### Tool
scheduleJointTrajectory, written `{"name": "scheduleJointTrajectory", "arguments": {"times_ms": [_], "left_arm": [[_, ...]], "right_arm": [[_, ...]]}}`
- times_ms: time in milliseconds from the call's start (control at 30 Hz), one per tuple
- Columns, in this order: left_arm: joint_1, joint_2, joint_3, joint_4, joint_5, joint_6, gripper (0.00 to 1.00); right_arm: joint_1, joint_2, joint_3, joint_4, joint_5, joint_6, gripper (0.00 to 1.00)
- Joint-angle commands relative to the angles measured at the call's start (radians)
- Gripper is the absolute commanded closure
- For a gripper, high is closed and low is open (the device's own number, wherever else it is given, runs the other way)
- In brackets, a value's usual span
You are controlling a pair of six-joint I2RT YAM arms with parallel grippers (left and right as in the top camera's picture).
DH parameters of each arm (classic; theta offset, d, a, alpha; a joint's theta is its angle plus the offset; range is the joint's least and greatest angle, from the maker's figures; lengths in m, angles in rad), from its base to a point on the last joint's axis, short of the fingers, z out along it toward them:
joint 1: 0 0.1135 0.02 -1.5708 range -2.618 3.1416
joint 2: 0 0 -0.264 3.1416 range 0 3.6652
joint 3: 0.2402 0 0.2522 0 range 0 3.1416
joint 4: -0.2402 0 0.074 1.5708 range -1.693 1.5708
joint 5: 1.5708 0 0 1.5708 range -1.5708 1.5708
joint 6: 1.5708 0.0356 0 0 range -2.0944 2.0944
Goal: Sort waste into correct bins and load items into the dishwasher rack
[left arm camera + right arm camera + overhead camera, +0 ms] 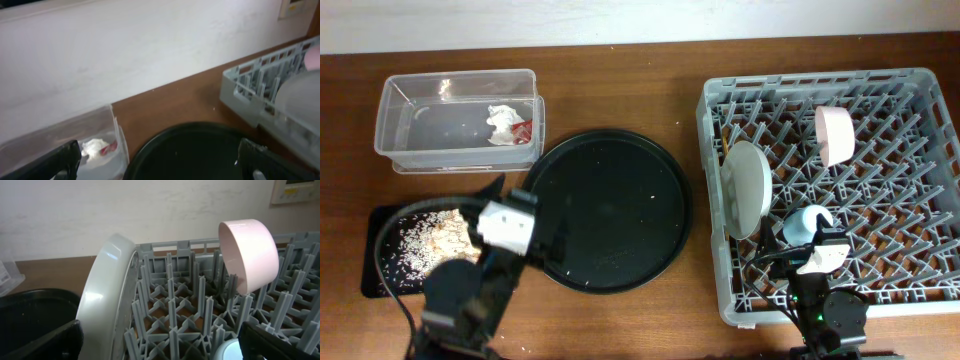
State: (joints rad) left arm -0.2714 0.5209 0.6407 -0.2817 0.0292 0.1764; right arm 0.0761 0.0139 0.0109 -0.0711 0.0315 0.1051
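Observation:
The grey dishwasher rack (920,190) holds a pale grey-white dish (748,188) on edge, a pinkish-white bowl (834,135) and a light-blue cup (805,222). My right gripper (817,250) is open and empty over the rack's front, just above the cup (227,352), with the dish (107,290) to its left and the bowl (250,255) beyond. My left gripper (525,205) is open and empty at the round tray's left edge. The clear tub (420,125) holds the napkin (502,122) and red wrapper (523,128). Beige scraps (430,240) lie in the shallow black tray (378,275). Chopsticks show in part beside the dish; carrot does not show.
A large round black tray (610,210) with a few crumbs lies between the bins and the rack; it also shows in the left wrist view (195,150). A white wall runs along the table's far edge. My left arm overhangs the shallow black tray.

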Motion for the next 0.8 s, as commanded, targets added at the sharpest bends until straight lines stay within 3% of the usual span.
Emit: {"name": "scheduleJointTrajectory", "arguments": {"times_ms": [0,400,600,767], "left_arm": [[0.019,-0.158,-0.181,0.098,-0.015,0.064,0.01],[0.059,-0.504,-0.496,0.117,-0.014,0.064,0.01],[0.058,-0.516,-0.637,0.223,0.010,0.064,0.01],[0.058,-0.516,-0.632,0.206,0.008,0.064,0.01]], "right_arm": [[-0.005,-0.007,-0.005,-0.008,-0.002,0.007,0.02],[-0.005,-0.007,-0.005,-0.008,-0.001,0.007,0.02],[-0.005,-0.007,-0.005,-0.008,-0.002,0.007,0.02],[-0.005,-0.007,-0.005,-0.008,-0.001,0.007,0.02]]}}
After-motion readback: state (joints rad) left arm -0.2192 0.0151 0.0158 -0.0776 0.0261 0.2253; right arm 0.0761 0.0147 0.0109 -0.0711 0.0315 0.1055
